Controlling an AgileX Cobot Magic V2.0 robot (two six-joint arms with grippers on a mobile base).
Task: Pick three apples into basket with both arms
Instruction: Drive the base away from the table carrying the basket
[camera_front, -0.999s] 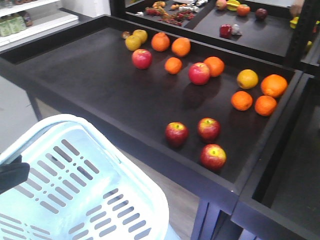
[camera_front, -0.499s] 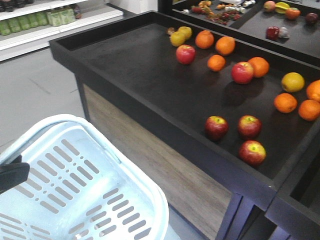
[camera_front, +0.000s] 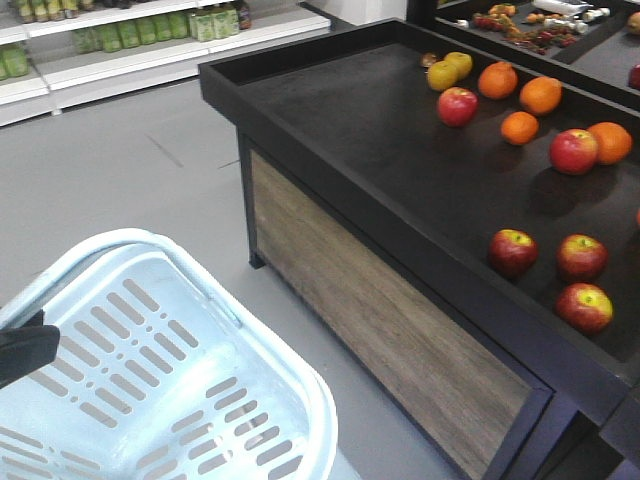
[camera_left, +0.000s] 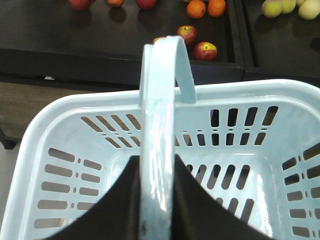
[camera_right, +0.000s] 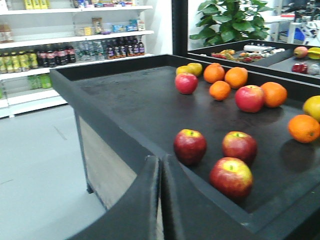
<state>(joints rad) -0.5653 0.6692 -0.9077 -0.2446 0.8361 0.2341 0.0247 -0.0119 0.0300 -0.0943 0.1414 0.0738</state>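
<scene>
Jaws first: your left gripper (camera_left: 156, 167) is pinching the basket (camera_left: 250, 90) by its handle (camera_left: 161, 100), a finger on each side. The basket hangs right under it and looks empty. Your right gripper (camera_right: 161, 167) has its jaws pressed together with nothing in them. Just ahead of those jaws and a bit to their right, three apples sit bunched on the table (camera_right: 125, 97): the closest apple (camera_right: 190, 146), a second apple (camera_right: 239, 146) beside it, and a third apple (camera_right: 231, 177) near the table edge. Oranges (camera_right: 220, 90) lie well past them. I'd say you're at the approach step, with no apple picked yet. The next move needs the right jaws spread, then brought around the closest apple, with the basket near for the drop.
</scene>
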